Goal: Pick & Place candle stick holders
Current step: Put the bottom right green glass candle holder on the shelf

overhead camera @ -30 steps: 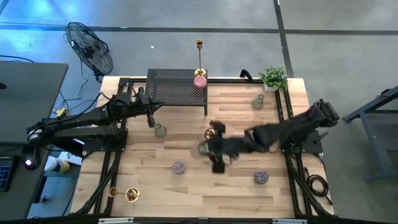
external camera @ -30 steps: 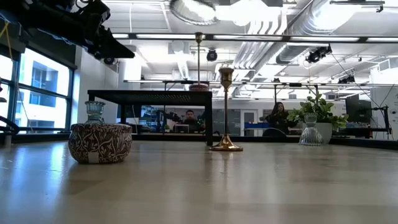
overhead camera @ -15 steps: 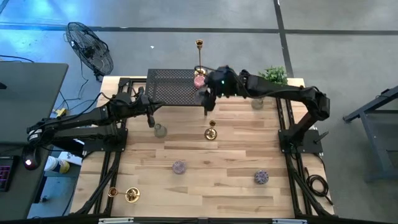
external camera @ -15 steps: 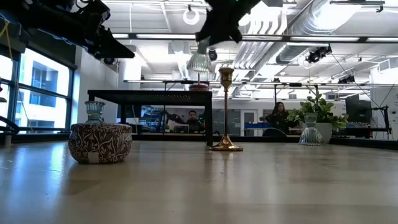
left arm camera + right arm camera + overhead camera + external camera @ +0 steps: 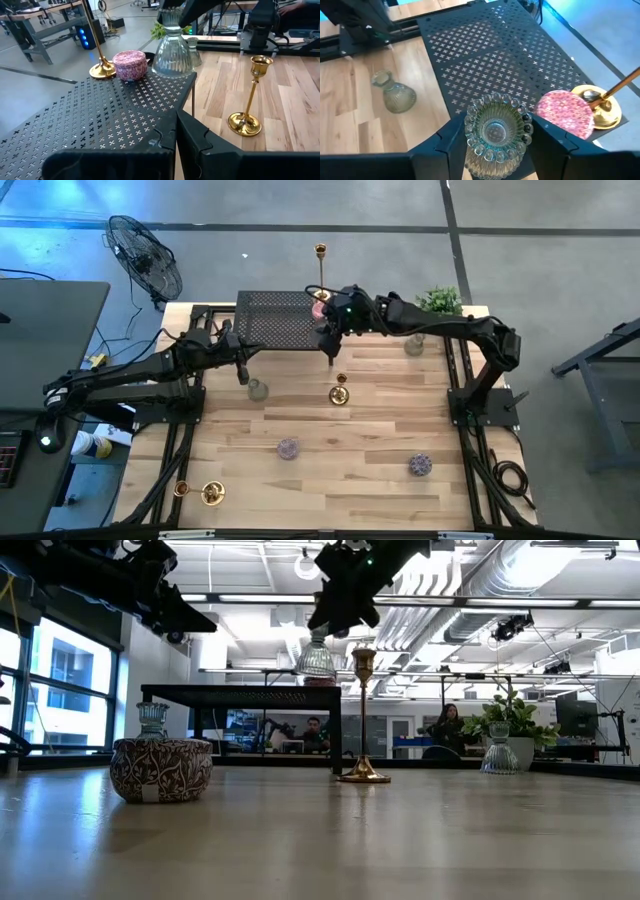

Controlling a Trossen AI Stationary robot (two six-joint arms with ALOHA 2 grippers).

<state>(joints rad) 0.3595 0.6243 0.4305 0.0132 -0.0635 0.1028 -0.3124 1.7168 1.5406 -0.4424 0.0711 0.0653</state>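
Note:
My right gripper [image 5: 329,330] is over the near right corner of the black mesh rack [image 5: 280,322], shut on a pale green ribbed glass holder [image 5: 318,658]. The holder also shows in the left wrist view [image 5: 172,50]. A gold candlestick [image 5: 320,278] and a pink round holder [image 5: 320,308] stand on the rack. Another gold candlestick [image 5: 340,392] stands on the table by its round base. My left gripper [image 5: 242,370] hovers, shut and empty, near the rack's left near corner, above a second glass holder [image 5: 257,388]. My right gripper pinches the glass holder's upper part, just under its beaded rim [image 5: 469,131], between its two fingers [image 5: 451,142]. The fingers come from above, slanting from the table's right. The holder hangs upright, with its base at the rack's corner [image 5: 175,75]. I cannot tell whether the base touches the rack.
A third glass holder [image 5: 415,345] and a potted plant [image 5: 440,305] stand at the far right. Two purple patterned holders [image 5: 288,448] [image 5: 420,465] sit toward the near side. A gold candlestick [image 5: 205,493] lies at the near left corner.
My right gripper has carried the glass holder from the table's middle toward the far edge, to over the rack's near right corner. It has then come down a little, with the holder upright.

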